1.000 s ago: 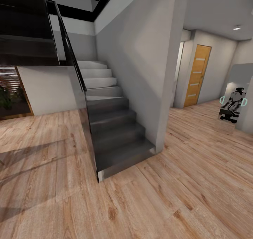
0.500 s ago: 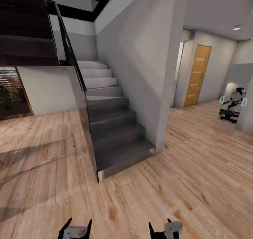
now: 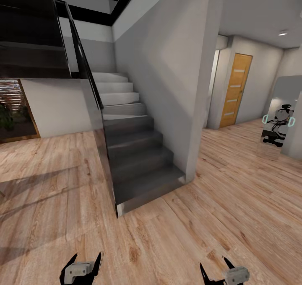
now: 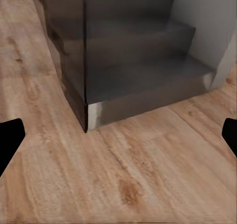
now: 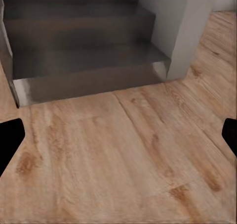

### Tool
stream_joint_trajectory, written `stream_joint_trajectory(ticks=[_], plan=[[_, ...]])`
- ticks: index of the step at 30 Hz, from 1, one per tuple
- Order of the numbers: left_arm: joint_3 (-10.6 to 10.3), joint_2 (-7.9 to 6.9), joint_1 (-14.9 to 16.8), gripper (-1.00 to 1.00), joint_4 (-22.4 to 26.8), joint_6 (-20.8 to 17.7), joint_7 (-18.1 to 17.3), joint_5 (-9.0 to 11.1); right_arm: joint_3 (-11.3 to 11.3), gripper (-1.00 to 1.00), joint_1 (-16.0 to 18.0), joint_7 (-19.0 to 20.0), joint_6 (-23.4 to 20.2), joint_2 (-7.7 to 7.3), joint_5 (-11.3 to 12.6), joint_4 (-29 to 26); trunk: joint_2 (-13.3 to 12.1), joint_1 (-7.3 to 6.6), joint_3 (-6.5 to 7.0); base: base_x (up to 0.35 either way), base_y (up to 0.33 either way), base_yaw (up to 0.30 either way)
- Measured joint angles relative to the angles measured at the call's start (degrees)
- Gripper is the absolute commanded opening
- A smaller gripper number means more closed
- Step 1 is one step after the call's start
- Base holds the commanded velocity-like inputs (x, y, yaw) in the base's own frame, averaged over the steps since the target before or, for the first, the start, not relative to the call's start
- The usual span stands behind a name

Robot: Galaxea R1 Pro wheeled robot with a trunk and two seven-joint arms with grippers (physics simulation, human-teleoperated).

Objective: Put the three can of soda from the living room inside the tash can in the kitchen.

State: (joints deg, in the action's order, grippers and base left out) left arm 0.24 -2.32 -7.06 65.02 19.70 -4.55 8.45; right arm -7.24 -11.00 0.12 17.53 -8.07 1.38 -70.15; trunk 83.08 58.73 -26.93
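The cans of soda and the trash can are out of view. I am in a hallway facing a staircase. Low in the head view my left gripper stands open with nothing between its dark fingers, and my right gripper is open and empty as well. In the left wrist view the black fingertips sit wide apart at the two edges, over bare wooden floor. The right wrist view likewise has its fingertips spread wide over the floor.
A dark grey staircase with a glass balustrade rises straight ahead, its bottom step close. A grey wall flanks it. Wooden floor runs right toward an orange door and a mirror reflecting the robot.
Both grippers have risen into the bottom of the head view, then shifted outward: the left a little left, the right further right. The scene itself is unmoved.
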Motion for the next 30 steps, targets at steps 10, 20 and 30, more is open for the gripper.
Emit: stream_joint_trajectory(ticks=[10, 20, 30], plan=[[0.1, -2.75, 0.5, 1.00, -16.7, 3.5, -0.1, 6.0, 2.7, 1.00, -0.1, 0.0, 0.1, -2.40, 8.6, 11.9, 0.0, 0.00, 0.00, 0.000, 0.000, 0.000], [0.1, -3.16, 1.1, 1.00, -24.3, 6.3, 0.1, 6.2, 3.5, 1.00, 0.2, 0.0, 0.1, -2.34, 9.2, 14.7, 0.0, 0.00, 0.00, 0.000, 0.000, 0.000], [0.0, -3.21, 1.1, 1.00, -25.3, 7.1, 0.1, 6.3, 3.5, 1.00, 0.2, 0.0, 0.0, -2.18, 9.0, 15.8, 0.0, 0.00, 0.00, 0.000, 0.000, 0.041]])
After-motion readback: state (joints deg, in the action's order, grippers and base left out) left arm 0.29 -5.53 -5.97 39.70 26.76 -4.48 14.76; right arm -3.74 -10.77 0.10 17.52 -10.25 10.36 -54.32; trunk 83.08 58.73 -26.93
